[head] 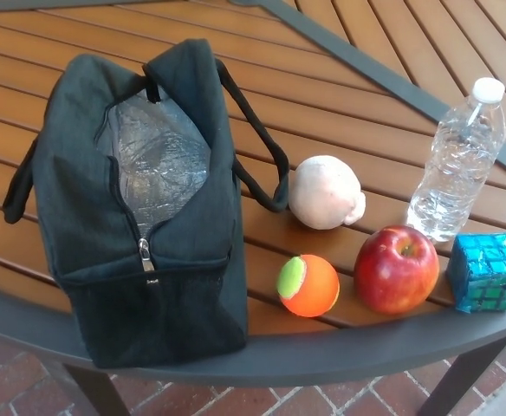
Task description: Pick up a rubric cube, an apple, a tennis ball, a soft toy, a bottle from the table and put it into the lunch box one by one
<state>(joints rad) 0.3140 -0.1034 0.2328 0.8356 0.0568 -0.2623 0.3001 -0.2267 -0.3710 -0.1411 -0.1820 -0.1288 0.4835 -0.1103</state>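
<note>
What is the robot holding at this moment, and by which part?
Nothing is held: no hand is in view. The cube, apple, ball, toy and bottle all rest on the table.
</note>
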